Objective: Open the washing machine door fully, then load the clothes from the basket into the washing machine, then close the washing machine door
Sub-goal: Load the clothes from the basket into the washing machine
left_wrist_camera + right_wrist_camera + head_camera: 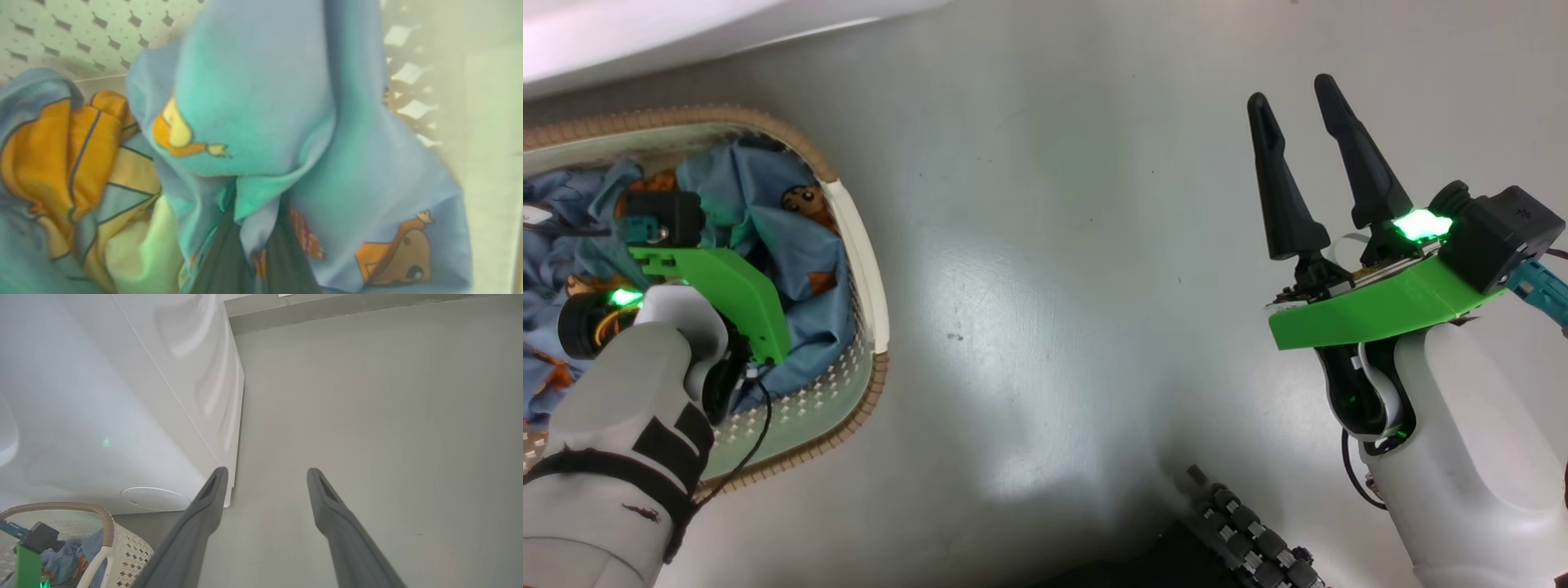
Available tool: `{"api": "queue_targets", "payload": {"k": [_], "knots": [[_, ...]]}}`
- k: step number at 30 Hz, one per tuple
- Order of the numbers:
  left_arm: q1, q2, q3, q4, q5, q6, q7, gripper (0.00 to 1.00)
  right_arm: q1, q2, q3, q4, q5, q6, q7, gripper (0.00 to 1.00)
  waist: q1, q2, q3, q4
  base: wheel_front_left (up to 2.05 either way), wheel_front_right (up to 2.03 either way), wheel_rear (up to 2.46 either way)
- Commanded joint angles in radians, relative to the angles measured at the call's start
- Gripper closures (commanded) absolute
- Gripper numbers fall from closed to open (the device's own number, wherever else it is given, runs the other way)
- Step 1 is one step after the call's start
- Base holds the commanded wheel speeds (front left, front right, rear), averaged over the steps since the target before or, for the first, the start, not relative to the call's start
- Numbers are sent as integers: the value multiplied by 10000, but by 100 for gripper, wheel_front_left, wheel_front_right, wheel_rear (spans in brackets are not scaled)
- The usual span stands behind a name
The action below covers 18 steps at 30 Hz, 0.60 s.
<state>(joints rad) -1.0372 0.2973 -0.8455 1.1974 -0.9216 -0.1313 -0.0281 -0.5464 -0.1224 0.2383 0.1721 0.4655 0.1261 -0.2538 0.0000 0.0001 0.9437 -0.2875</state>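
My left claw point(255, 204) pinches light blue cartoon-printed clothes point(253, 81) in the cream perforated basket point(879, 304) (right claw point(1292, 91) wide, empty); a thin fold could slip.

Left claw point(255, 220) tips buried in clothes point(253, 102); basket point(866, 269) cut by left edge

The basket point(872, 286), cream-white with pierced sides and a brown woven-look rim, stands upright on the grey floor. It is near the lower corner of the washing machine point(102, 396), a big white box with a round white flap low on its panel. The clothes point(792, 245) lie crumpled inside the basket, light blue cloth printed with orange-brown cartoon figures and some orange patches, and one blue fold of them is pinched in my left claw point(257, 212), bunched over its dark fingers close to the basket's pierced wall.
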Motion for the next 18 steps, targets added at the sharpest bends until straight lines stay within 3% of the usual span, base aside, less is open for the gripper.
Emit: {"api": "queue_targets", "payload": {"k": [1,12,18], "knots": [[113,262,73,-107,-123,6,-132,100,237,2,92,-164,-185,46,-80,0,0,-1,-48,23,0,0,0],[1221,-82,-153,-780,-1033,6,-1257,100,263,-119,-24,-13,-273,46,-80,0,0,-1,-1538,386,0,0,0],[1818,10,-492,-1491,-1425,6,-1866,100,607,-195,-75,250,-181,46,-80,0,0,-1,-2552,624,0,0,0]]}}
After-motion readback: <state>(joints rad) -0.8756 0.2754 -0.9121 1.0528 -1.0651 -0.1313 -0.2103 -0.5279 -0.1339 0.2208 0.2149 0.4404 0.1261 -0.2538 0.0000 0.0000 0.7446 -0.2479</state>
